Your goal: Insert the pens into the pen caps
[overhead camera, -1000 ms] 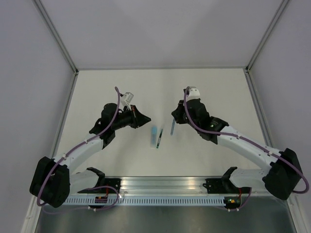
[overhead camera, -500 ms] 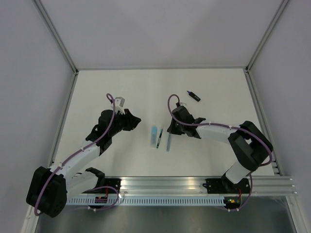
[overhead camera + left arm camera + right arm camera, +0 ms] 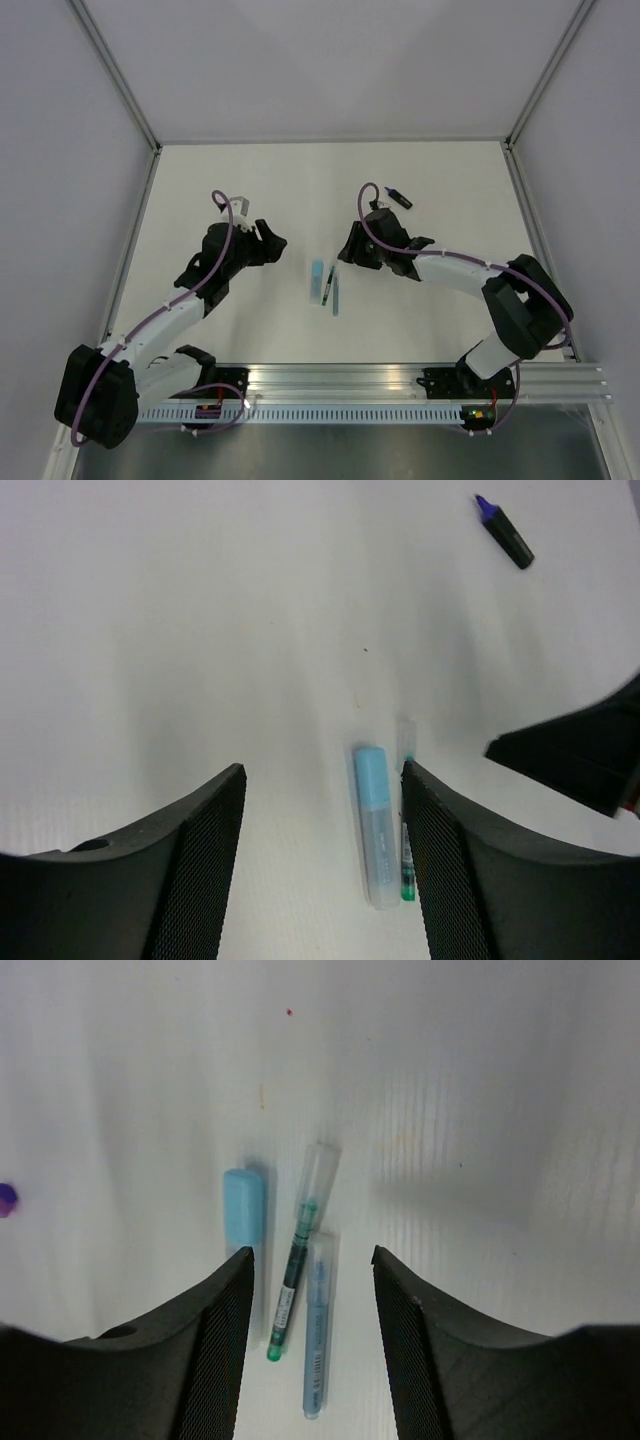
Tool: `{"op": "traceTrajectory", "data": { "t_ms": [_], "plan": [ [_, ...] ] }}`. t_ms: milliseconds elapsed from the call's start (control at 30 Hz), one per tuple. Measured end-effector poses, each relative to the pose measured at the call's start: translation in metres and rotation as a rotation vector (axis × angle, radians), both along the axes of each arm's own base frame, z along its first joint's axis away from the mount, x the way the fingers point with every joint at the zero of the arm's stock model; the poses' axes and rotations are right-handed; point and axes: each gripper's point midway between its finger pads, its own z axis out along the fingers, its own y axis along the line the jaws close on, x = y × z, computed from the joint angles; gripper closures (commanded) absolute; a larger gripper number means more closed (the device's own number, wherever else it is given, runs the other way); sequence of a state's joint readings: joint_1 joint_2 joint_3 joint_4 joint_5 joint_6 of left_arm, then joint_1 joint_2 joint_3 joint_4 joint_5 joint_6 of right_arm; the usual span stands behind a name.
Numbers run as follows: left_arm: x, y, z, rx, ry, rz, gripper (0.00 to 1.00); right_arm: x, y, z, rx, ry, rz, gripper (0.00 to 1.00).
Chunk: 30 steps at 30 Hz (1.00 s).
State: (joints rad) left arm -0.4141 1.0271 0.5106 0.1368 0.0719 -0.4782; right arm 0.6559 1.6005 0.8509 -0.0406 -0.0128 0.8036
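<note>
Near edge: an aluminium rail (image 3: 350, 380) carries both arm bases. Beyond it lies a plain white table (image 3: 450, 170), matt and unmarked apart from a few faint specks. Pale grey walls (image 3: 330, 60) enclose it on three sides.

Table centre: three pens lie close side by side, roughly parallel, lengthwise near to far. The pale-blue highlighter (image 3: 318, 276) is leftmost, the thin dark pen (image 3: 327, 285) is just beside it, and the thin blue pen (image 3: 336, 297) is rightmost and set slightly nearer.

Left gripper (image 3: 276, 243): jaws spread wide, nothing between them. It sits left of the pens and clear of them.

Right gripper (image 3: 346, 252): jaws likewise spread wide, holding nothing, just right of and beyond the pens. Its wrist view shows all three pens, only the two thin ones between the fingers.

Far right: the black-and-purple marker (image 3: 399, 197) lies alone, well apart from the group, purple tip pointing left.

A small purple object (image 3: 5, 1198) is cut off at the right wrist view's left edge; identity undetermined.

Markings: print shows on both thin pens, too small to read.
</note>
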Motion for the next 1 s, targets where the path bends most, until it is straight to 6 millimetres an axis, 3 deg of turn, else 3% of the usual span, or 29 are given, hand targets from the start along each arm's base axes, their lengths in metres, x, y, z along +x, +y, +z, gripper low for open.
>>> {"op": "traceTrajectory", "data": {
  "t_ms": [67, 200, 267, 333, 500, 600, 700, 767, 900, 1000],
  "plan": [
    [0.010, 0.013, 0.001, 0.024, 0.045, 0.081, 0.24, 0.005, -0.003, 0.024, 0.030, -0.052, 0.006, 0.43],
    [0.040, 0.054, 0.021, 0.041, 0.094, 0.293, 0.12, 0.005, -0.003, 0.073, 0.104, -0.173, 0.036, 0.43],
    [0.053, 0.086, 0.029, 0.037, 0.125, 0.419, 0.08, -0.001, -0.001, 0.084, 0.141, -0.207, 0.061, 0.43],
    [0.057, 0.119, 0.028, 0.037, 0.170, 0.537, 0.07, -0.008, -0.001, 0.082, 0.151, -0.204, 0.084, 0.43],
    [0.031, 0.209, -0.002, 0.012, 0.342, 0.860, 0.07, -0.015, -0.002, 0.074, 0.142, -0.181, 0.112, 0.43],
    [0.007, 0.245, -0.022, -0.048, 0.434, 1.047, 0.07, -0.018, -0.001, 0.075, 0.150, -0.182, 0.126, 0.43],
    [-0.015, 0.251, -0.050, -0.099, 0.544, 1.138, 0.12, -0.019, 0.000, 0.077, 0.156, -0.185, 0.135, 0.43],
    [-0.019, 0.245, -0.065, -0.111, 0.601, 1.118, 0.10, -0.020, 0.000, 0.077, 0.158, -0.185, 0.138, 0.43],
    [-0.012, 0.230, -0.091, -0.080, 0.698, 0.977, 0.09, -0.021, 0.001, 0.078, 0.160, -0.187, 0.148, 0.44],
    [-0.007, 0.236, -0.100, 0.006, 0.746, 0.938, 0.07, -0.021, 0.002, 0.078, 0.164, -0.186, 0.154, 0.44]
  ]
}}
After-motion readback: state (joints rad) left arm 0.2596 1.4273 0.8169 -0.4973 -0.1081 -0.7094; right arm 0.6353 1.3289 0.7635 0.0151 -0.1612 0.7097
